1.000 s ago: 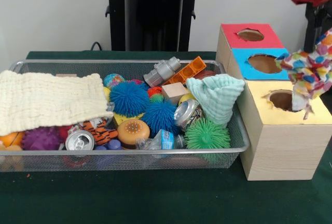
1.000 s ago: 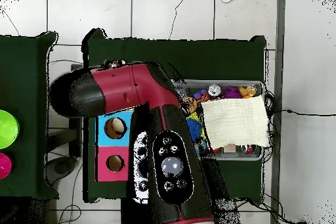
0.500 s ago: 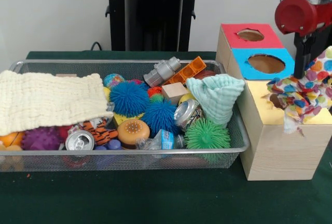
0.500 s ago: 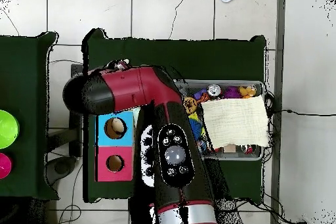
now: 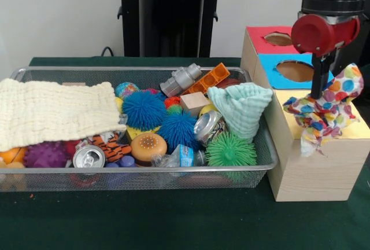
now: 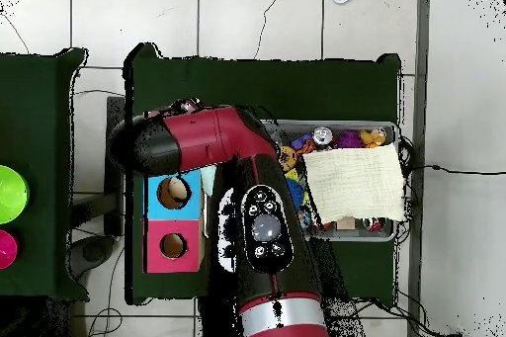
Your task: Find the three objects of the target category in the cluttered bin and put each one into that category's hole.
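Gripper: gripper [image 5: 321, 92] hangs over the yellow end of the wooden box; it clamps the cloth.
Worktop: dark green worktop [image 5: 173, 221] carries bin and box.
Bin: wire-mesh bin [image 5: 144, 177], cluttered; cream waffle cloth [image 5: 55, 111] at one end, mint-green cloth [image 5: 240, 106] at the other.
Box: wooden box [image 5: 315, 166] beside the bin.
Cloth: spotted cloth [image 5: 324, 111] hangs bunched from the gripper in front of the yellow-surround hole, hiding it.
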Tool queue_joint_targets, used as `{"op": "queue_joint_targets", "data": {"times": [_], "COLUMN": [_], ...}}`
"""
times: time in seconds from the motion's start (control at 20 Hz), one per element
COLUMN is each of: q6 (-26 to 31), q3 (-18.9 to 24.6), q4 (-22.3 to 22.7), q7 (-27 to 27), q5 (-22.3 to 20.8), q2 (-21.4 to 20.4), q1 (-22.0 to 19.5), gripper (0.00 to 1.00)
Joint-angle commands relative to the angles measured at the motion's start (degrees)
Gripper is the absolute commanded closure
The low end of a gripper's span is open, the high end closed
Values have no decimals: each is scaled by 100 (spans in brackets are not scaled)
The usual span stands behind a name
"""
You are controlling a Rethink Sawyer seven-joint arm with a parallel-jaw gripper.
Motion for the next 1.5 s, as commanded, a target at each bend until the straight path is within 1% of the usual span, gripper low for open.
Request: {"op": "queue_joint_targets", "data": {"times": [0.05,0.25,0.7,1.2,1.35,1.5], "q6": [-96,-147,-517,-831,-819,-749], "q3": [-280,-314,-528,-727,-704,-770], "q4": [617,875,1189,1503,1540,1561], "q7": [944,961,1423,1782,1817,1853], "q5": [-300,-233,-60,285,483,623], "q2": [313,235,264,275,270,215], "q1": [28,22,314,671,723,861], "gripper": [100,100,100,100,100,100]}}
